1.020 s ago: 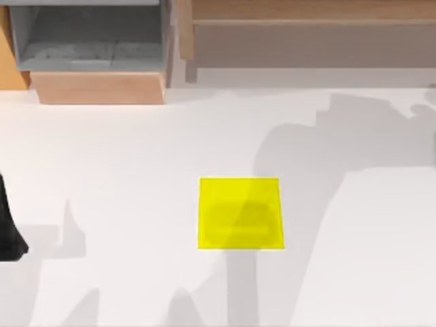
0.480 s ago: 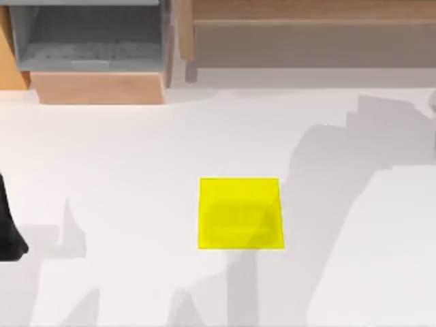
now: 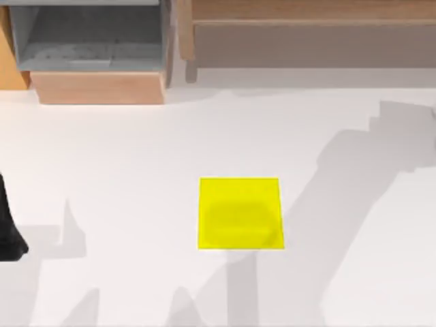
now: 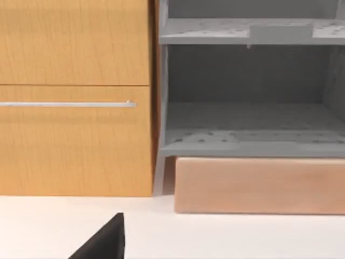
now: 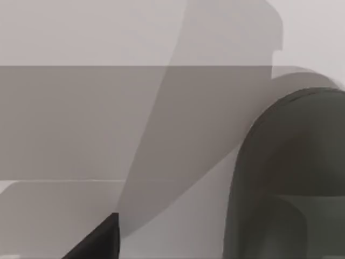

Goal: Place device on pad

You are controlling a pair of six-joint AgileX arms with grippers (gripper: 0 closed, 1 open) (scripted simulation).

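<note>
The bright yellow pad (image 3: 240,213) lies flat at the table's middle. On its near half is a faint, darker, rounded elongated shape (image 3: 240,223), lying flat and tinted like the pad. It looks like a shadow, though I cannot be sure. My left gripper (image 3: 9,235) is parked at the table's left edge, far from the pad. A black corner of it shows in the left wrist view (image 4: 105,242). A black corner of my right gripper (image 5: 98,240) shows in the right wrist view over bare white table.
A grey open shelf unit (image 3: 88,41) on a wooden block (image 3: 99,87) stands at the back left. A wooden shelf (image 3: 306,30) runs along the back. A wooden drawer front (image 4: 73,97) is beside the shelf. A large dark rounded object (image 5: 291,189) is near the right gripper.
The broad arm shadow at the right has slid farther right, mostly off the pad. The pad, the shape on it and the left arm have not moved.
</note>
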